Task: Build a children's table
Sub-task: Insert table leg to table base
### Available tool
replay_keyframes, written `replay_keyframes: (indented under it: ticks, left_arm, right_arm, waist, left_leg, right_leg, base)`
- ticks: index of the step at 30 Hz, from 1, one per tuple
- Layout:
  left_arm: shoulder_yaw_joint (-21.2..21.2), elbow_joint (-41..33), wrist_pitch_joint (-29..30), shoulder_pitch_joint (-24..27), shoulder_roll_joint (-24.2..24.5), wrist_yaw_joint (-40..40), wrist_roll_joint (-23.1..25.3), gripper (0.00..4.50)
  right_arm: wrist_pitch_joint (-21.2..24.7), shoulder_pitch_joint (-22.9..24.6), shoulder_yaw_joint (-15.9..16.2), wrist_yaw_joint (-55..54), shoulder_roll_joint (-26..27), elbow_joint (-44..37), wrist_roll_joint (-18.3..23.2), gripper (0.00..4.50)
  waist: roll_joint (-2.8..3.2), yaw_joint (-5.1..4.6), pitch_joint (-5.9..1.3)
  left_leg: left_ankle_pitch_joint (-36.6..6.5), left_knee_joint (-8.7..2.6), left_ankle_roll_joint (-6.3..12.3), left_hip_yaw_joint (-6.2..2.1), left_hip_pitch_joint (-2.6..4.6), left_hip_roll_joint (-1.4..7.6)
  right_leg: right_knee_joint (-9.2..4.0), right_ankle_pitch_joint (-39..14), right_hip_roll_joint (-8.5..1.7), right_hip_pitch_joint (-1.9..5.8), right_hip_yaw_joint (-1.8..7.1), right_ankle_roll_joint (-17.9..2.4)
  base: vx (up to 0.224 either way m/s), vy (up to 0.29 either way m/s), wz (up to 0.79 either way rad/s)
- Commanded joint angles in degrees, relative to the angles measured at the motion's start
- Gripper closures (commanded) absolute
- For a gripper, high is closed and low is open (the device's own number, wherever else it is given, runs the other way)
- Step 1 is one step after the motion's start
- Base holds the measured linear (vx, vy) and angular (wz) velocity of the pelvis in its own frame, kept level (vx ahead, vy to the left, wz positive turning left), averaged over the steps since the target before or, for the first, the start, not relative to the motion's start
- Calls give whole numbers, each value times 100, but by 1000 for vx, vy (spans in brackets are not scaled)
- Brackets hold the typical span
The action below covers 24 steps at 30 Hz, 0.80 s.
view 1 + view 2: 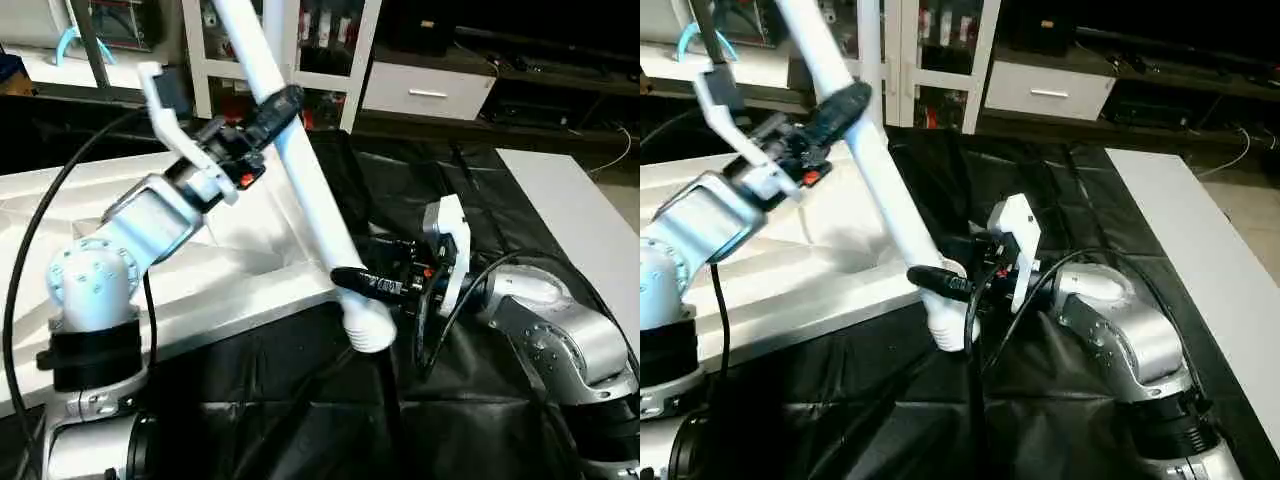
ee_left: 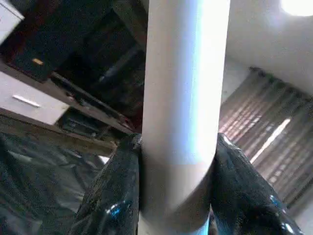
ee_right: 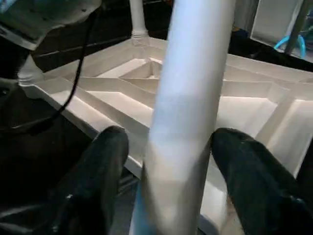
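Note:
The white table top lies underside up on my left, its ribs showing. One white leg stands upright in a far corner socket. Another long white leg slants over the top's near corner, its thick end low over the black cloth. My left gripper is shut on this leg's upper part, both fingers pressed against the tube. My right gripper is open around the lower part, its fingers standing off either side.
Black cloth covers the work surface. A white flat board lies along the right. A white glass-door cabinet and a drawer unit stand behind. Black cables loop from both arms.

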Motion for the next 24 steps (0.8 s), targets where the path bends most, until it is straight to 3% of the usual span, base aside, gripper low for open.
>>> replay_keyframes:
  ticks: [1,4,6,10,14,20,24]
  left_arm:
    - [-194,-57,-39,-231,-79,249,270,288]
    - [-346,-116,-154,-431,-164,529,604,289]
    - [-632,-154,-214,-643,-77,694,1125,289]
    - [-1058,-158,-286,-949,-19,1101,1888,289]
    - [-1229,-224,-280,-1138,-48,1398,2284,289]
    - [-1288,-184,-401,-1330,-119,1493,2662,290]
    - [-1235,-189,-400,-1338,-143,1499,2679,290]
  right_arm:
    - [-52,-181,-35,-223,17,77,-231,123]
    - [132,-381,37,-629,175,156,-409,92]
    - [361,-593,88,-1138,357,315,-645,85]
    - [1045,-978,178,-2006,667,679,-1030,56]
    - [1034,-1163,304,-2370,853,1075,-1426,54]
    - [1600,-1269,253,-2452,1209,1080,-1100,54]
    - [1727,-1257,206,-2398,1243,1063,-1031,54]
  waist:
    - [99,-8,-525]
    - [95,-11,-535]
    - [102,-25,-546]
    - [103,-37,-549]
    - [109,-42,-542]
    - [107,-45,-542]
    - [108,-39,-534]
  left_leg:
    - [1047,-198,-259,106,56,-158]
    - [1207,-181,-245,114,53,-175]
    - [1394,-176,-249,108,67,-173]
    - [1480,-172,-317,111,70,-186]
    - [1338,-183,-462,116,71,-171]
    - [1271,-192,-462,113,85,-162]
    - [1226,-198,-503,113,80,-154]
  right_leg:
    - [-180,4062,-346,470,218,-661]
    - [-161,4249,-336,474,224,-640]
    - [-145,4343,-317,466,211,-638]
    - [-133,4401,-311,471,211,-542]
    - [-138,4330,-341,465,218,-508]
    - [-142,4320,-355,460,219,-494]
    - [-149,4236,-369,455,223,-471]
  base:
    - [0,0,0]
    - [0,0,0]
    - [0,0,0]
    - [0,0,0]
    - [0,0,0]
    - [0,0,0]
    - [0,0,0]
